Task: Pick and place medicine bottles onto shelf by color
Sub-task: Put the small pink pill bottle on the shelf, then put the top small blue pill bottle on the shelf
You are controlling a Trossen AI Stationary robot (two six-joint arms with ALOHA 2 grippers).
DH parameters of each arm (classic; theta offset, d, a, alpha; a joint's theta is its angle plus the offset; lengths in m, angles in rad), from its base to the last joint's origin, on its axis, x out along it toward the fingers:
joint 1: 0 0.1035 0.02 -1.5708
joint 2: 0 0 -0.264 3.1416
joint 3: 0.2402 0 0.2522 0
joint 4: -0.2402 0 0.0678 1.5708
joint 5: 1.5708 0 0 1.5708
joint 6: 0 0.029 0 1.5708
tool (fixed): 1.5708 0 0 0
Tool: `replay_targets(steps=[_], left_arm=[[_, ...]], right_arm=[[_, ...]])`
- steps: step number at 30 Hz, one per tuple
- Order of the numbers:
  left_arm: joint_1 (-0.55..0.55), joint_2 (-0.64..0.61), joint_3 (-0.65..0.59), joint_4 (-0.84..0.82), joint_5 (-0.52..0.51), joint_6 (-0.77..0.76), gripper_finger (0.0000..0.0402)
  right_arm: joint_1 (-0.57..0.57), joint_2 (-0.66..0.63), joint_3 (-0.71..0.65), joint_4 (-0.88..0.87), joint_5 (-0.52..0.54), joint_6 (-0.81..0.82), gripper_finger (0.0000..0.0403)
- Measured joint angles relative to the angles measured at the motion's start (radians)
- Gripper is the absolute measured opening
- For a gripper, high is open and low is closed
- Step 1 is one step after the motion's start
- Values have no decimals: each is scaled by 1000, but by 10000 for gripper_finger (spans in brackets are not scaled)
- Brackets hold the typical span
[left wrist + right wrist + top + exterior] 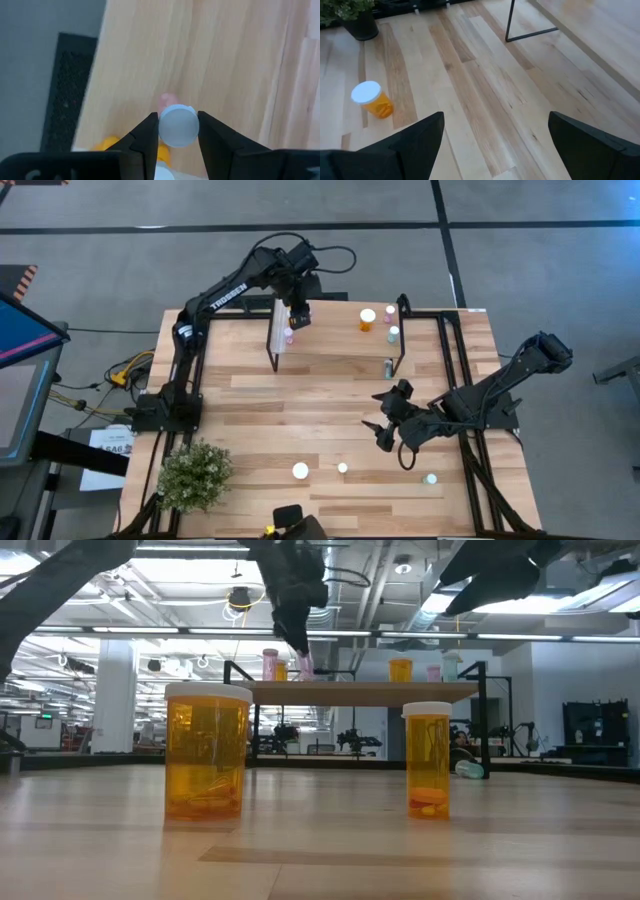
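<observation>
My left gripper is over the left end of the shelf and is shut on a pink bottle. Close by on that end stand a pink bottle and an orange one. The right end carries an orange bottle, a pink one and a pale green one. My right gripper is open above bare table, right of centre. On the near tabletop stand a large orange bottle, a small one and a pale green one. My left gripper pinches the pink bottle's white cap between its two fingers, coming from above and pointing down. The pink body hangs below the fingers just above the shelf top. I cannot tell whether its base touches the planks.
A potted plant stands at the table's near left corner. One more bottle is on the table by the shelf's right leg. A black frame runs along the table's right side. An orange bottle shows beyond my right gripper.
</observation>
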Motion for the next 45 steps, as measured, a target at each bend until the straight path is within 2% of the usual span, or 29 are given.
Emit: replay_targets(steps=[13,29,35,45], left_arm=[[10,44,1,-8,6,-17,105],[7,59,-1,2,-15,-45,170],[3,59,19,0,-113,-48,190],[-11,19,43,23,-120,-47,223]], right_arm=[[0,0,0,-1,-7,1,377],[0,0,0,-7,-8,0,377],[0,0,0,-8,-8,-1,377],[0,0,0,-9,-9,-1,377]])
